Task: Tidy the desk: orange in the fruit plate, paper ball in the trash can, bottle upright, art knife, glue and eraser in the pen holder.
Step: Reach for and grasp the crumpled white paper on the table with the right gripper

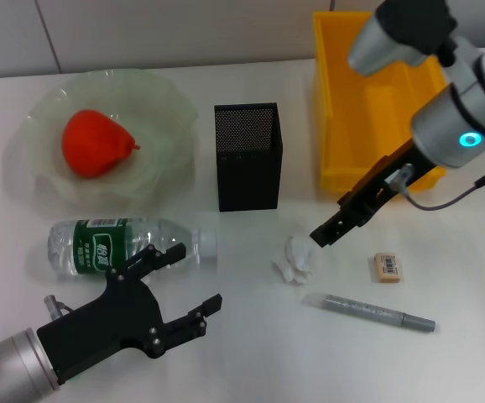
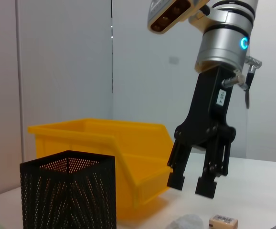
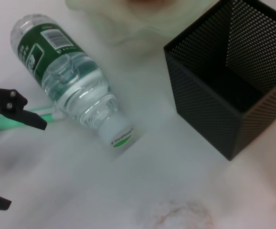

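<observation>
The paper ball (image 1: 295, 259) lay on the table (image 1: 251, 353) before the pen holder (image 1: 247, 156); light and soft, it likely suited a pinch across its middle. The right gripper (image 1: 322, 234) hovered above it, fingers widely parted. Holder and yellow bin (image 1: 335, 109) appeared empty; the plate (image 1: 167, 109) held the orange (image 1: 96, 143). The left gripper (image 1: 188, 281), fingers wide, was beside the fallen bottle (image 1: 125, 243).

White desk (image 1: 226, 353), pale wall (image 1: 142, 34) behind, green strip (image 3: 14, 125) beside the tool
</observation>
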Controlling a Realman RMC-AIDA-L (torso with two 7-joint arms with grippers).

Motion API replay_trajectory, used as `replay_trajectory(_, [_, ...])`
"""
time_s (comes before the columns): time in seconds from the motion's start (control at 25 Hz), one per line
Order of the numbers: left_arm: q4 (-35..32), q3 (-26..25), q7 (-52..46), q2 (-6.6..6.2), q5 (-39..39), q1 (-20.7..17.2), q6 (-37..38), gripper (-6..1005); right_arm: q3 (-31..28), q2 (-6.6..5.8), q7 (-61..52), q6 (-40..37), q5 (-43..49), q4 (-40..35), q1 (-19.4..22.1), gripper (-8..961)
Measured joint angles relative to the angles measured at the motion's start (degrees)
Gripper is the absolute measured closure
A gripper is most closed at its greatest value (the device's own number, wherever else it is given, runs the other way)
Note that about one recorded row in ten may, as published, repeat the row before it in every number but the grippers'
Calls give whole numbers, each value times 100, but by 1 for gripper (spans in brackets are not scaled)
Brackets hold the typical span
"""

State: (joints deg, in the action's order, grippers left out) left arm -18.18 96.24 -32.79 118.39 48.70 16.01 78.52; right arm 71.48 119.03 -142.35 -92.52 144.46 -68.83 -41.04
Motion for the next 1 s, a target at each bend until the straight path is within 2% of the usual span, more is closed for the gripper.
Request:
replay_trajectory(0.52, [43, 13, 37, 9, 8, 15, 4, 187, 851, 37, -158, 798, -57, 887, -342, 147])
replay_trajectory(0.76, [42, 48, 37, 9, 8, 33, 11, 187, 963, 40, -129, 1083, -132, 1383, -533, 148])
replay_trajectory(1.0, [30, 52, 36, 9, 8, 14, 16, 187, 1089, 49, -113, 1142, -213, 1538, -595, 223])
